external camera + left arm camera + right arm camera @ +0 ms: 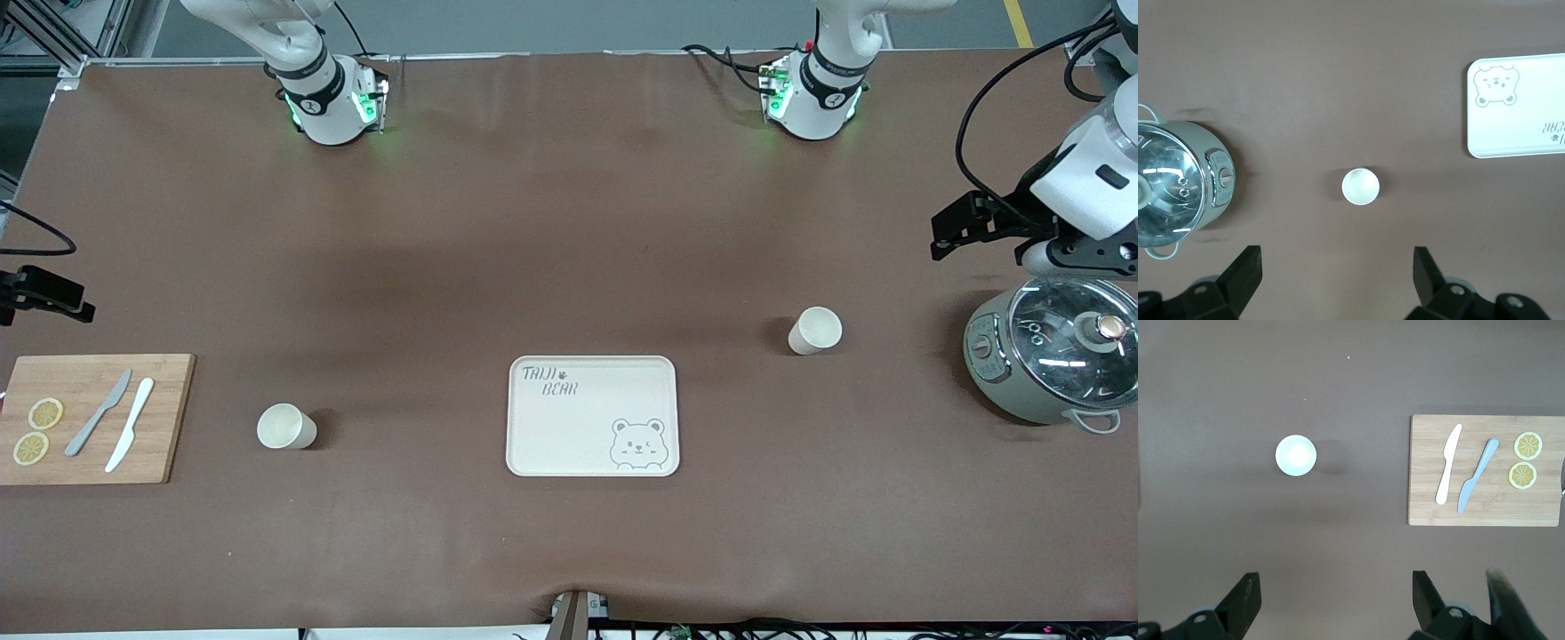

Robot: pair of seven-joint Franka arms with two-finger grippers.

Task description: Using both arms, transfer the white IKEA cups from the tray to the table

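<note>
- Your left gripper hangs with its 2 black fingers spread wide and nothing between them, high over the brown table at the left arm's end.
- Below it you see 1 small cream-white tapered cup, upright on the table with nothing visible inside.
- That cup sits between the grey-green pot with a glass lid and the cream rectangular tray printed with a bear, apart from both.
- Your right gripper is also spread and holds nothing, over the right arm's end of the table.
- Under it stands the 2nd cream-white tapered cup, upright, its inside bare, beside the wooden cutting board.
- On that board lie 1 white knife, 1 grey knife and 2 lemon slices.
- The bear tray has nothing on it; both cups stand off it, 1 toward each arm's end.
</note>
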